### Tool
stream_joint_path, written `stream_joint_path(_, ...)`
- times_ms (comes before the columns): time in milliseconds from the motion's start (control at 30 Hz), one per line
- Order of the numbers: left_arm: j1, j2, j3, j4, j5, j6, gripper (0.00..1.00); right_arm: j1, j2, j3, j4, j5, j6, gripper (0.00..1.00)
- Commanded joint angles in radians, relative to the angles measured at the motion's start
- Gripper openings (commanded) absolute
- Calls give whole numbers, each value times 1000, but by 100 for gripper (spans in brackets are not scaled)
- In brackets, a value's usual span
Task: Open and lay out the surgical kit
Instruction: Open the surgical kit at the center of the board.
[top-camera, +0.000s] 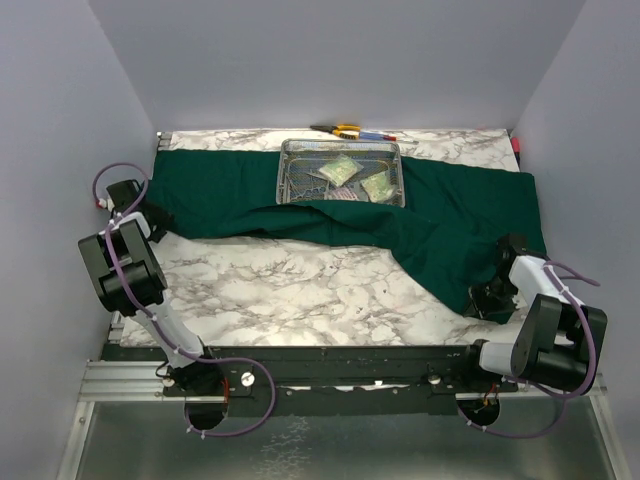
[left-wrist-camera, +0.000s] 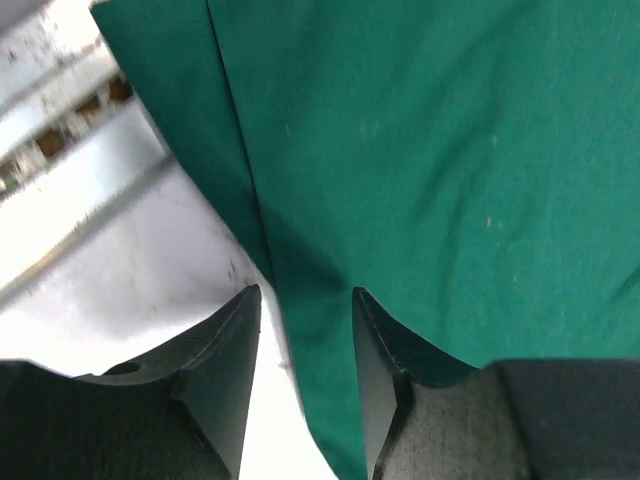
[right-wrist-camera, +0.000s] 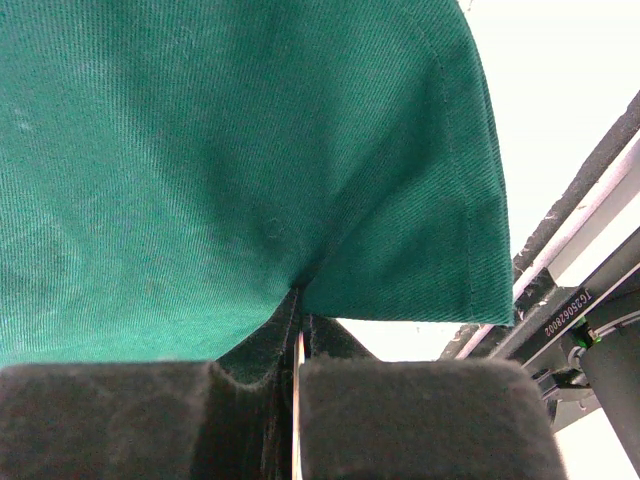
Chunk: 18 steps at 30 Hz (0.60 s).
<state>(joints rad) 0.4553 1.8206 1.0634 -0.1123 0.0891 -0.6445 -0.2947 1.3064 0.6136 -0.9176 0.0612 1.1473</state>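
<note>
The dark green cloth wrap (top-camera: 440, 215) of the surgical kit lies unfolded across the back of the marble table. On it stands the steel wire-mesh tray (top-camera: 284, 176) with clear packets (top-camera: 340, 168) inside. My left gripper (top-camera: 150, 215) is at the cloth's left end. In the left wrist view the left gripper (left-wrist-camera: 307, 290) is open, with the cloth's edge (left-wrist-camera: 320, 380) lying loose between its fingers. My right gripper (top-camera: 490, 290) is at the cloth's near right corner. In the right wrist view the right gripper (right-wrist-camera: 299, 325) is shut, pinching the cloth (right-wrist-camera: 250, 150) near its hemmed corner.
A yellow-handled tool (top-camera: 345, 129) and red and blue pens (top-camera: 378, 135) lie behind the tray by the back wall. Bare marble (top-camera: 300, 290) stretches in front of the cloth. Grey walls close in both sides, and a black rail (top-camera: 340, 355) runs along the near edge.
</note>
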Motion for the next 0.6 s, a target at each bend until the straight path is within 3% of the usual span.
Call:
stream_joint_path(0, 58, 79, 67, 40, 82, 43, 42, 2, 53, -66, 137, 26, 36, 0)
stream_joint_path(367, 59, 135, 105, 36, 87, 40, 23, 2, 120, -34, 125, 31, 6, 0)
stream_joint_path(567, 60, 95, 94, 33, 65, 19, 25, 2, 119, -31, 126, 41, 9, 0)
